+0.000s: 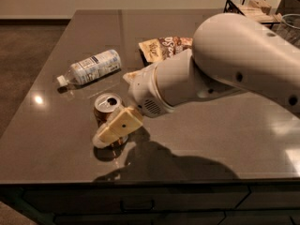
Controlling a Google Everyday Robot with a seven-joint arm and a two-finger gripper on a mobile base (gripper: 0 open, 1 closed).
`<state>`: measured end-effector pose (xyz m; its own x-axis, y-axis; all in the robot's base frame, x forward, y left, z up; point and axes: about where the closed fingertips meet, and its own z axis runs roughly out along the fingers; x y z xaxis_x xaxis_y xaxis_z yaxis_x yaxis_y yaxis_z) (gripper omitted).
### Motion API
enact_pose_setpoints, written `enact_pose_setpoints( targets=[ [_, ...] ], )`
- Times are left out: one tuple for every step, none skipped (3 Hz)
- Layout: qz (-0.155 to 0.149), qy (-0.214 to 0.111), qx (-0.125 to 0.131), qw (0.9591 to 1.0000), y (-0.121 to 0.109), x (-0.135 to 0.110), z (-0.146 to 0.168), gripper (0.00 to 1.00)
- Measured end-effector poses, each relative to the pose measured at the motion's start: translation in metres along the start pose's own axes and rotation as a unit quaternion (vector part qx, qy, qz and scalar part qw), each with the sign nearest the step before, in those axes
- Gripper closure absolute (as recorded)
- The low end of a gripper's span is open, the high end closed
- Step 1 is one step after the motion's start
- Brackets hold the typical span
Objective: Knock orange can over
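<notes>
The orange can point(106, 108) stands upright on the dark grey table point(56, 139), near its front left, with its silver top and pull-tab opening showing. My gripper point(112, 129) reaches in from the right on the white arm point(225, 64). Its pale cream finger point(119, 125) lies across the front of the can and hides the can's lower half. The open fingers stand around the can, not yet gripping it.
A clear plastic bottle point(89, 67) with a white label lies on its side behind the can. A snack bag point(161, 47) lies further back, partly behind the arm. A black wire rack point(248, 6) stands at the far right corner. The table's front edge is close below the can.
</notes>
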<state>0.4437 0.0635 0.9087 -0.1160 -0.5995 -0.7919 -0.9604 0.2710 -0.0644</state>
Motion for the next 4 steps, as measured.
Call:
enact_pose_setpoints(
  targets=[
    [0.001,-0.012,-0.003,0.9999,0.006,-0.009,0.010,0.21],
    [0.004,-0.016,-0.008,0.9998,0.010,-0.011,0.015,0.44],
    [0.000,-0.014,-0.016,0.9998,0.007,-0.015,0.008,0.68],
    [-0.009,0.009,-0.015,0.9998,-0.002,-0.025,-0.018,0.91]
  ],
)
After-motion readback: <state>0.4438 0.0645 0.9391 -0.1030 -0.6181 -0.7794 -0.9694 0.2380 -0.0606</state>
